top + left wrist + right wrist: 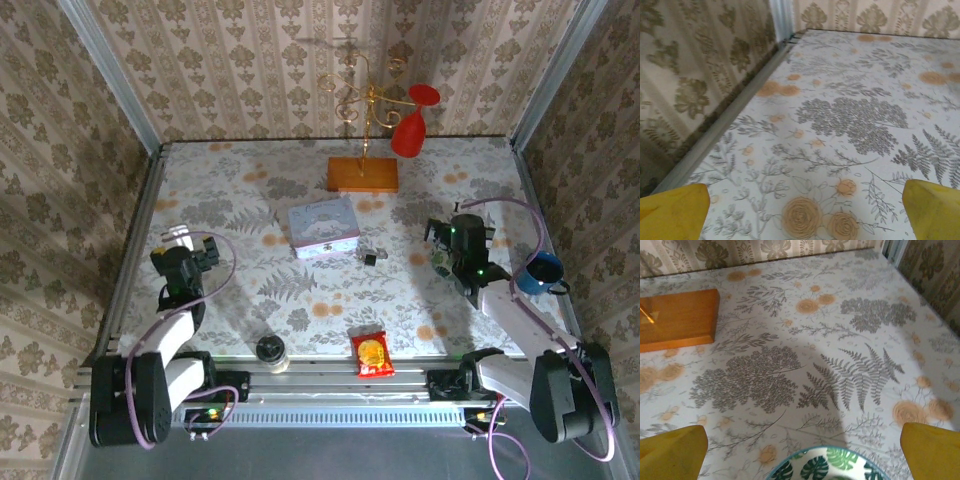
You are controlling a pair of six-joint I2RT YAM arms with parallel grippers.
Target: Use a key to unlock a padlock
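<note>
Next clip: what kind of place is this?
Most likely a staged lab booth, not a real room: wallpapered panels box in a floral-covered table edged by an aluminium rail, with unrelated props such as a red glass, a pale tin and a snack packet.

No text is legible; print on the red packet (372, 354) is blurred.

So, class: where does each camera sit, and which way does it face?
Top external: above and behind the arms, looking down on the table; both arms show.
Left wrist: on the left arm, facing the far-left corner; its yellow fingertips show.
Right wrist: on the right arm, facing the far wall; yellow fingertips show.
Shared: top and right wrist both show the wooden base.
</note>
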